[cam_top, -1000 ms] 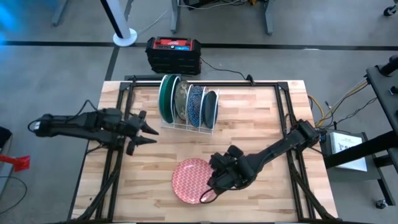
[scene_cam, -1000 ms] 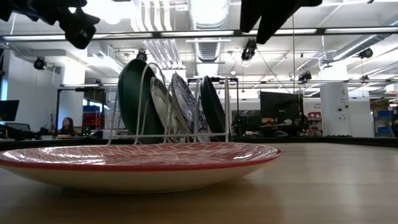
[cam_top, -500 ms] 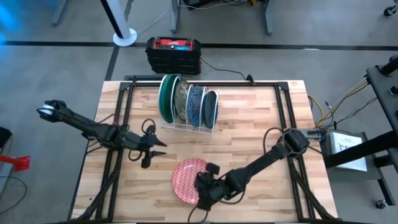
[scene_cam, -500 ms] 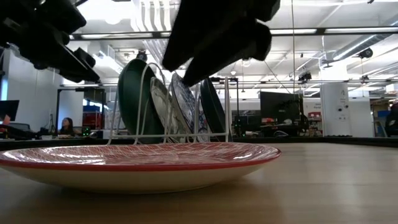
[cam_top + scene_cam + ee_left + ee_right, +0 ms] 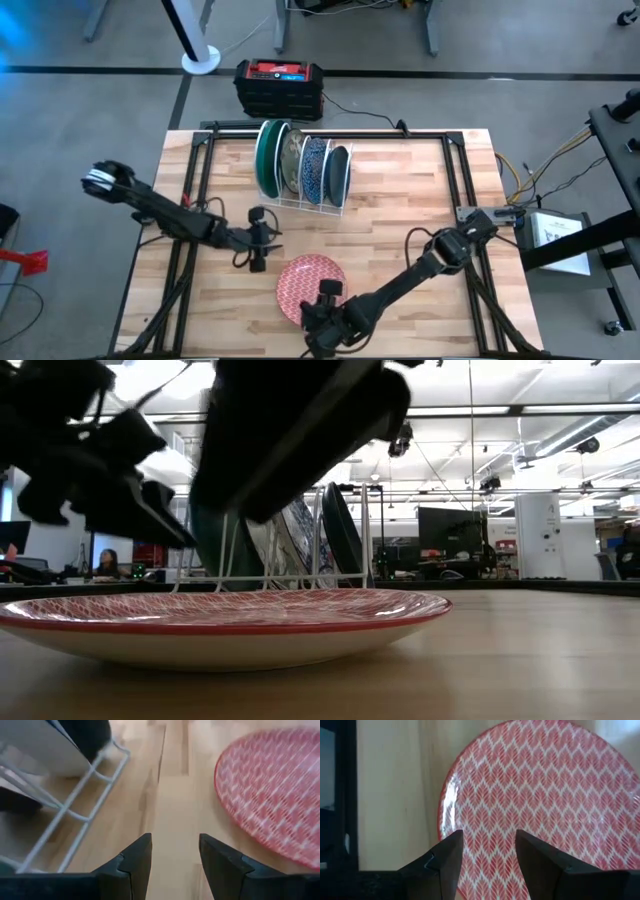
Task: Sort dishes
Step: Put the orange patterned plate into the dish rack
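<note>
A red-pink patterned plate (image 5: pixel 305 280) lies flat on the wooden table near its front edge. It also shows in the low view as the red plate (image 5: pixel 220 622). My right gripper (image 5: pixel 487 845) hangs open over the plate's near rim, fingers slanting down. My left gripper (image 5: pixel 175 847) is open and low over bare wood, just left of the plate (image 5: pixel 270 790). At the back, a green plate (image 5: pixel 267 158), a greyish one (image 5: pixel 291 165), a blue speckled one (image 5: pixel 315 168) and a dark one (image 5: pixel 339 172) stand on edge in a white wire rack (image 5: pixel 300 200).
The table's black frame rails (image 5: pixel 190 200) run along both sides. A black box with a red top (image 5: pixel 278 85) sits on the floor beyond the far edge. Bare wood (image 5: pixel 420 190) lies to the right of the rack.
My left gripper has come down and moved toward the near right, from beside the rack to the red plate's left rim. My right gripper has sunk and swung toward the table's near left, from the plate's right side to its near rim. The plate has stayed put.
</note>
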You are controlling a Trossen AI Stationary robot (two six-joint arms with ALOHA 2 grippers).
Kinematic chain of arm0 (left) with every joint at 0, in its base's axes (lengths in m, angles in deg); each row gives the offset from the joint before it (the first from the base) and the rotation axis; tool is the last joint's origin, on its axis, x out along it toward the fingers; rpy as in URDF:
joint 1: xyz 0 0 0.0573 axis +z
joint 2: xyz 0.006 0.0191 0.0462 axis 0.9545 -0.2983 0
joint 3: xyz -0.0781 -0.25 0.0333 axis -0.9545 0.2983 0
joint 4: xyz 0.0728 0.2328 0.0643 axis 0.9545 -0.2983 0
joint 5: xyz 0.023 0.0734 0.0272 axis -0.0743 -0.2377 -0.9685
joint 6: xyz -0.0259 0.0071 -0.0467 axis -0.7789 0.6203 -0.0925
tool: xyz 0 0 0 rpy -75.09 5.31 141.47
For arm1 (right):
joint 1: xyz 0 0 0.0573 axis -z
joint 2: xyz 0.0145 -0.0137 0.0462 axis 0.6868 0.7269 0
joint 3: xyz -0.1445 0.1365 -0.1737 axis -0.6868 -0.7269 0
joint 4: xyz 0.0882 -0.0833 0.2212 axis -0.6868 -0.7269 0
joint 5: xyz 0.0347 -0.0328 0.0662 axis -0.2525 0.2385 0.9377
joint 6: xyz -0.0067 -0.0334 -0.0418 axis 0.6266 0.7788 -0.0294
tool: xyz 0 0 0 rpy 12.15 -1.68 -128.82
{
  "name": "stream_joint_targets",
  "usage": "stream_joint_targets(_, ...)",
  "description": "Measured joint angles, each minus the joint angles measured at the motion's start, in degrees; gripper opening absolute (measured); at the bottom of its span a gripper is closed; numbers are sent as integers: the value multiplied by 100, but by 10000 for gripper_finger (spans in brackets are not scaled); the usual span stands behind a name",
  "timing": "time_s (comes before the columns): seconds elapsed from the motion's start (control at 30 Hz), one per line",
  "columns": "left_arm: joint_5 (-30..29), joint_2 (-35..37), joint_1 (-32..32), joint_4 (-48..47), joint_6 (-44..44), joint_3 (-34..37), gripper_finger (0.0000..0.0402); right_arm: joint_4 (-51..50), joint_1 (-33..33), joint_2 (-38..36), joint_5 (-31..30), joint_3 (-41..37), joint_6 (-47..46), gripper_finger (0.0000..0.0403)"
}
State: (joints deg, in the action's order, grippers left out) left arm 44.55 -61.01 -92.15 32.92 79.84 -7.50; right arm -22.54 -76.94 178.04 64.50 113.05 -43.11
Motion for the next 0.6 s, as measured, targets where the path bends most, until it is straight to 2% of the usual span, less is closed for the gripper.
stream_joint_targets(0.33, -195, -1789, -7, 376, 281, -667, 154, -796, -96, 666, 11, 1147, 87, 218)
stream_joint_targets(0.6, -391, -2693, -11, 514, 350, -1077, 154, -790, -287, 668, 22, 1265, -99, 262)
